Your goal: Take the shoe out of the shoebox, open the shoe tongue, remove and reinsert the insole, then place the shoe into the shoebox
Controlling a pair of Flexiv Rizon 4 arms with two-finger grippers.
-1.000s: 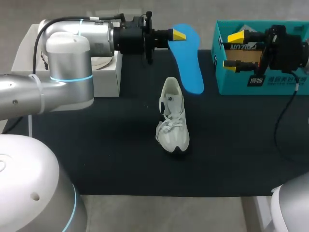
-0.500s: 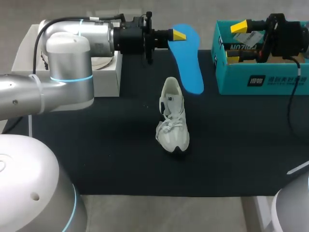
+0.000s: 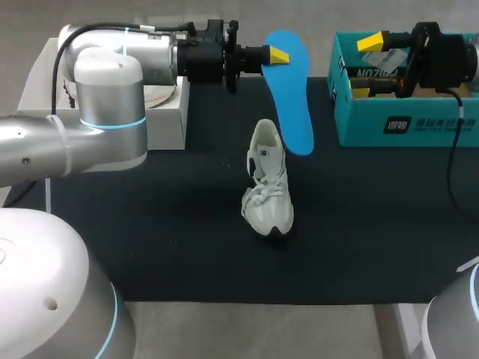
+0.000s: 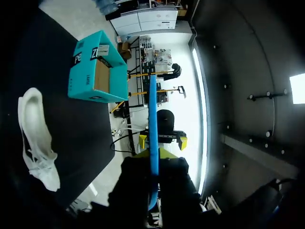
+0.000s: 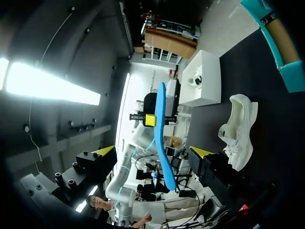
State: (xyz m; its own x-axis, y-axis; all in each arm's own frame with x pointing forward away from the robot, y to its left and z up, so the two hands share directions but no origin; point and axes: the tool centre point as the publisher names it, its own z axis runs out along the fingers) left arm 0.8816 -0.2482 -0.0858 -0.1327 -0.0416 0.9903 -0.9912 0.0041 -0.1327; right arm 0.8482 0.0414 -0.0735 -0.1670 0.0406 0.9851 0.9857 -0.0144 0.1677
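The blue insole [image 3: 289,93] hangs in the air above the back of the black mat, just behind the shoe's heel, and my left gripper [image 3: 278,54] is shut on its upper edge. The left wrist view shows the insole [image 4: 153,114] edge-on, rising out of the gripper [image 4: 153,155]. A white sneaker [image 3: 268,181] stands upright mid-mat, toe toward the front. At the back right is the teal shoebox [image 3: 404,120]. My right gripper [image 3: 365,67] hovers open over its left end, empty. In the right wrist view, the insole [image 5: 162,143] lies ahead between the right gripper's spread fingers [image 5: 153,151].
A white box [image 3: 161,120] holding something pale stands at the back left, under my left arm. The black mat [image 3: 172,239] covers most of the table. A cable [image 3: 441,187] trails from my right arm over the mat's right side.
My right gripper drew back over the shoebox, then stayed still. The insole's lower end swung slightly down and toward the shoe. The shoe has not moved.
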